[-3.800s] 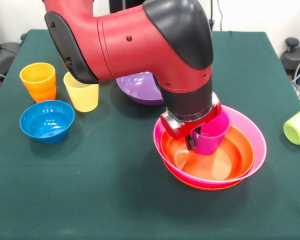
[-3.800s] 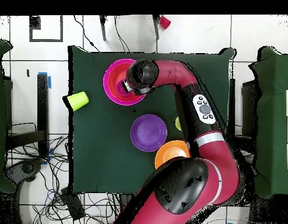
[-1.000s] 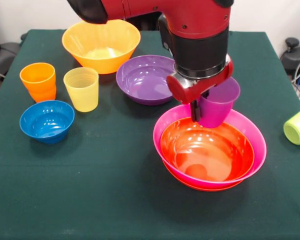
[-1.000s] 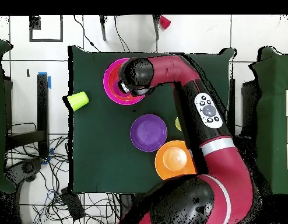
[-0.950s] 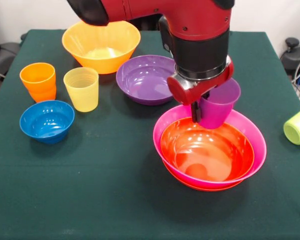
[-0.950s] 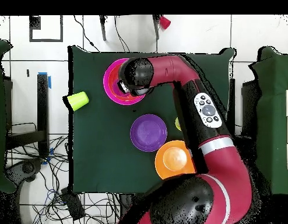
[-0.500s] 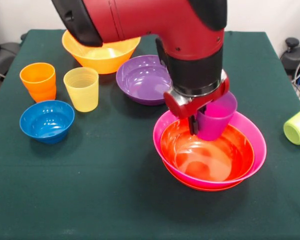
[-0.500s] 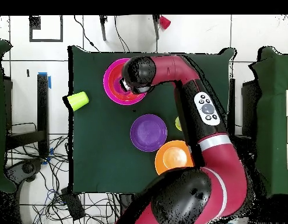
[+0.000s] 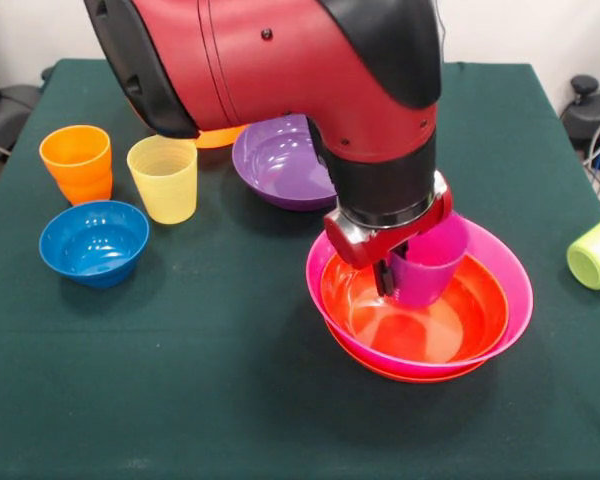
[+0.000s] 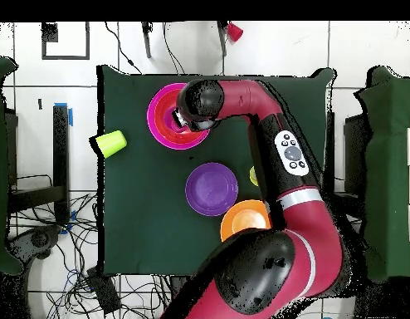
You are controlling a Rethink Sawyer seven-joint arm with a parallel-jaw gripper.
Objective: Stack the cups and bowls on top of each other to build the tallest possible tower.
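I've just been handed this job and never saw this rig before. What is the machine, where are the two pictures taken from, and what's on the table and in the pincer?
It is one red and black robot arm. One picture faces it across the table; the other looks straight down. Its pincer is shut on a purple cup, held low inside a red-orange bowl nested in a pink bowl. Around it on the green table: a purple bowl, a blue bowl, a yellow cup, an orange cup, and a lime green cup on its side.

Four cups (image 9: 162,178), six bowls (image 9: 93,242).
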